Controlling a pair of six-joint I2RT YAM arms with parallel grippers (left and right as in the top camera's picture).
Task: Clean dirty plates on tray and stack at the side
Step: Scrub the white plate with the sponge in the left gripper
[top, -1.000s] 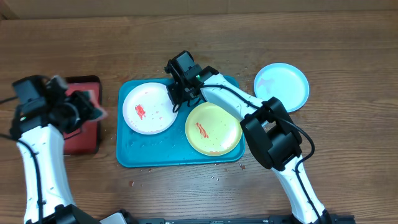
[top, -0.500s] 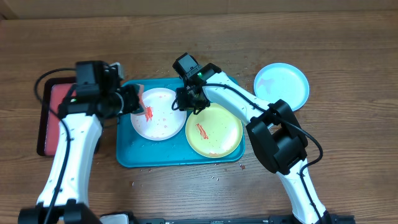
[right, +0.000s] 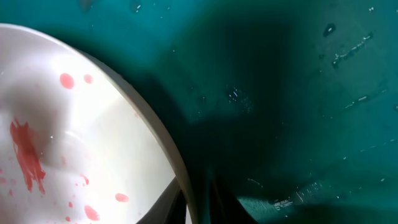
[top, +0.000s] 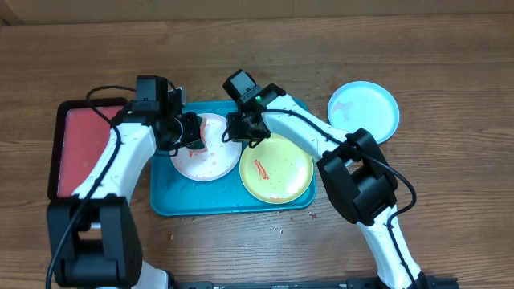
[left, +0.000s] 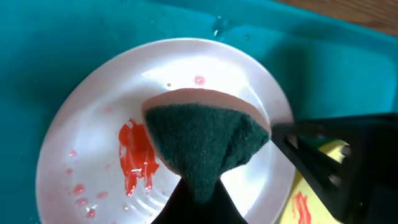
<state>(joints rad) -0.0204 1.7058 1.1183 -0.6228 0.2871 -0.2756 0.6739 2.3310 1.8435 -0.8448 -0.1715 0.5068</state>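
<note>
Two robot arms meet over a white plate (top: 207, 163) on the teal tray (top: 173, 197). The left fingers (left: 194, 210), cut off by the bottom edge of the wrist view, are pinched on one sponge (left: 205, 140), its dark green scouring face turned to the camera and its tip pressed between them. The sponge hangs over the middle of the plate, just beside a red smear and scattered pink droplets.

The right fingers (top: 241, 132) sit at the white plate's right rim. In their own wrist view only dark slivers show at the bottom edge, one on each side of the rim, so they appear to be closing on it, though the contact itself is out of frame. From overhead, both arms cover the plate's upper half.

Three plates are in view. Two lie on the teal tray: the white one and, just beside it to the right, a yellow-green plate (top: 287, 175) bearing one red streak. The third, a light blue plate (top: 363, 111), rests on the wooden surface (top: 450, 209) off the tray's right corner. A second, red tray (top: 80, 152) lies to the left.
</note>
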